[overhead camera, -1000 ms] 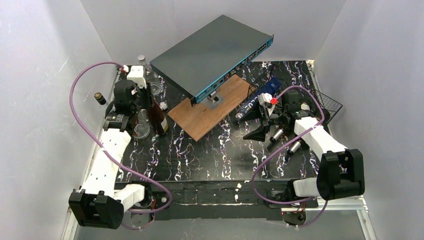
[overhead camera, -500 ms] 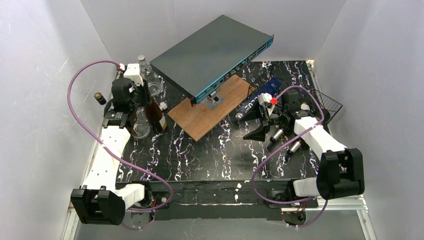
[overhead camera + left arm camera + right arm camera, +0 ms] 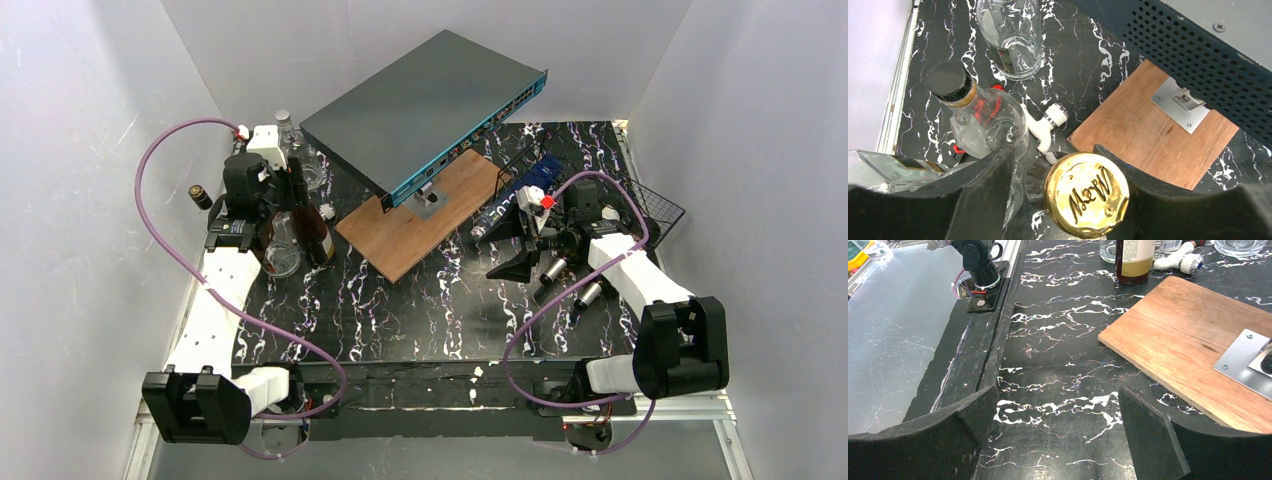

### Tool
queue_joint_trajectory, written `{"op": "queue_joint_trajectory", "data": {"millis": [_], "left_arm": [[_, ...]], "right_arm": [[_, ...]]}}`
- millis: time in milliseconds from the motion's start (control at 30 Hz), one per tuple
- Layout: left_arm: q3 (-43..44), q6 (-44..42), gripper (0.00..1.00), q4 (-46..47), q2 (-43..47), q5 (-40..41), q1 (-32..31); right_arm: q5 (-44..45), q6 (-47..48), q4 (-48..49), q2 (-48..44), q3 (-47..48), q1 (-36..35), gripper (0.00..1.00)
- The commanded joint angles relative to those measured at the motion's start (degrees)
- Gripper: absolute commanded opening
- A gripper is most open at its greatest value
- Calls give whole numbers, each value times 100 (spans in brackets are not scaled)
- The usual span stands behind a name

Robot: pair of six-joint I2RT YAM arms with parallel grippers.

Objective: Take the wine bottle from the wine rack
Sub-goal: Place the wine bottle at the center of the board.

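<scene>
Top cam sits high up behind the near edge, looking down over the whole tabletop [image 3: 400,320]. Left wrist cam stares almost straight down, really close in — right wrist cam skims low across the surface toward the left side. All three catch the wooden board [image 3: 400,240].

Thin black wire rack [image 3: 660,207] partly hidden behind the white right arm [image 3: 640,275]. On the left wrist view, the gold-capped brown glass bottle [image 3: 1086,194] showed only its cap, and the clear glass bottle [image 3: 1010,37] was cropped by the top edge.
</scene>
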State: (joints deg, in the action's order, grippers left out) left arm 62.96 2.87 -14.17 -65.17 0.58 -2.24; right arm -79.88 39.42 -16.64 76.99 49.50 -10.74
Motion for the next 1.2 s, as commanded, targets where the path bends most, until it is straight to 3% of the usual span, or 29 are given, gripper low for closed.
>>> {"op": "queue_joint_trajectory", "data": {"millis": [0, 133, 333, 567, 867, 1167], "left_arm": [[282, 88, 60, -114, 136, -51, 40], [364, 180, 72, -241, 241, -49, 47], [546, 425, 98, -630, 598, -286, 40], [526, 1168, 98, -1282, 1133, -1003, 44], [-671, 1753, 98, -1134, 2039, -3152, -4], [-1316, 1888, 98, -1125, 2653, -3037, -975]], "right_arm": [[-91, 109, -76, 18, 139, 53, 100], [-66, 130, -93, 18, 139, 55, 100], [69, 394, -343, -6, 170, 87, 100], [265, 968, -934, -162, 313, 306, 100], [997, 1813, -1966, -494, 545, 540, 100], [2088, 981, -2024, -719, 801, 617, 100]]}}
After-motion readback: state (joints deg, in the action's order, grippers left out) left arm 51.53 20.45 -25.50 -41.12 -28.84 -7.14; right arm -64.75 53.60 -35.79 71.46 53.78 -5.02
